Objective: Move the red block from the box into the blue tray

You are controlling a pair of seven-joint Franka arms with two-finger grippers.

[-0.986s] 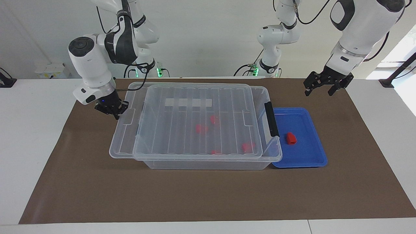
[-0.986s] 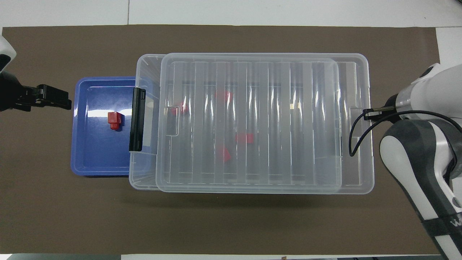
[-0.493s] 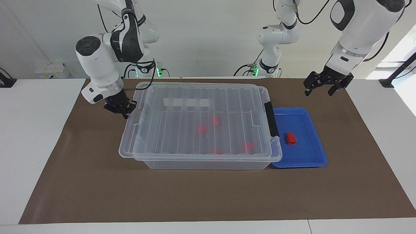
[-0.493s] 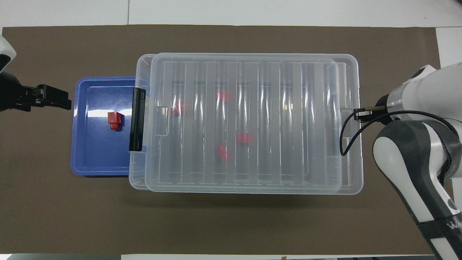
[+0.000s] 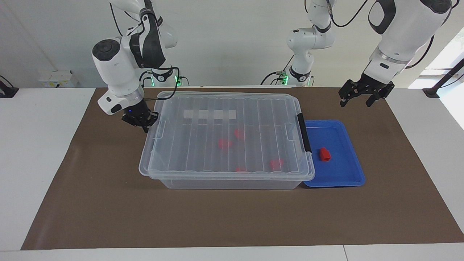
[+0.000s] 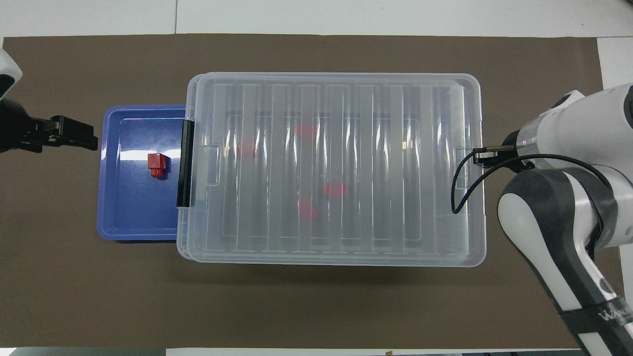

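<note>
Facing view shows the red block (image 5: 324, 154) lying in the blue tray (image 5: 349, 174), near its middle, apart from every wall. The tray sits on the brown mat (image 5: 108, 210) at the left arm's end of the box (image 5: 232, 183), its edge tucked just under the box's rim by the black handle (image 5: 303, 132). The lid (image 5: 203, 145) lies on the box, roughly square with it, and four small red pieces (image 5: 224, 144) show through it on the box floor. At about ten o'clock of the box, the right gripper (image 5: 142, 121) is clenched at the lid's short edge at the right arm's end; whether it pinches the lid tab cannot be told. At about one o'clock of the tray, the left gripper (image 5: 357, 98) hangs released over the mat, holding nothing.
</note>
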